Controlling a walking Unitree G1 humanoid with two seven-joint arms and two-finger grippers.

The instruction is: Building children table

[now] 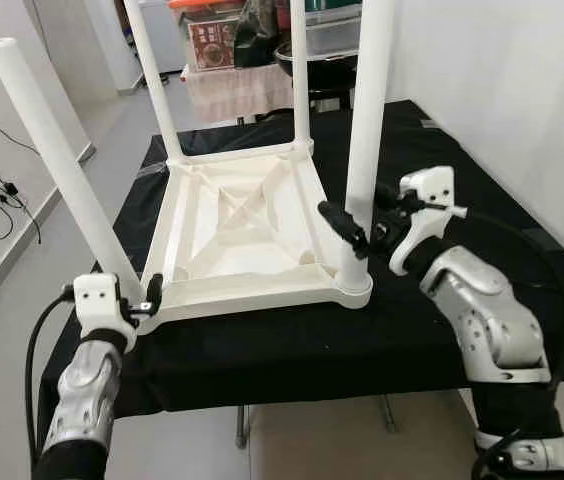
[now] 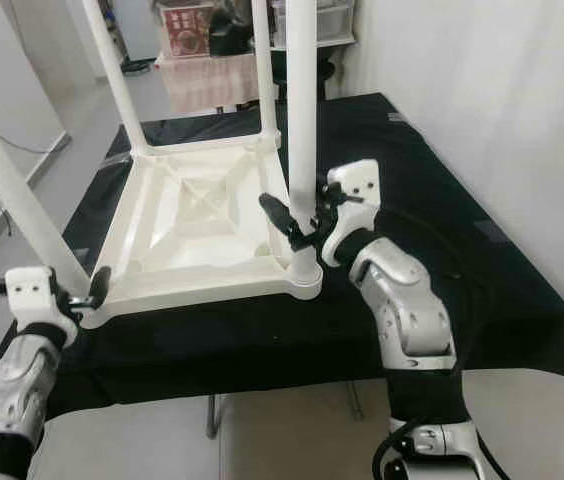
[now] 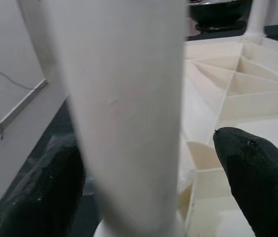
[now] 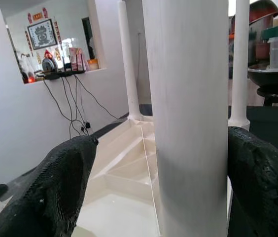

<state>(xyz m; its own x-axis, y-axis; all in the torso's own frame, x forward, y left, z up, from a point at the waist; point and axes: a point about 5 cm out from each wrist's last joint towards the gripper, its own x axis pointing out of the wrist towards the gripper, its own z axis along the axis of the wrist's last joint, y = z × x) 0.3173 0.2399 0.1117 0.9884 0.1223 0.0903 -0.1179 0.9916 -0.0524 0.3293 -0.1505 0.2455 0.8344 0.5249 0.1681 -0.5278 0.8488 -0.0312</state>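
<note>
Now each open pincer, left (image 1: 149, 297) and right (image 1: 360, 222), straddles a table leg (image 1: 367, 130)

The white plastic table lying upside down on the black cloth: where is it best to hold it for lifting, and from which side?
Probably by the two near legs, low down, close to their sockets, coming from the robot's side. The white plastic table lies top-down with four round legs pointing up; a round leg fits between two fingers. The left gripper and the right gripper each already straddle one, fingers open.
</note>
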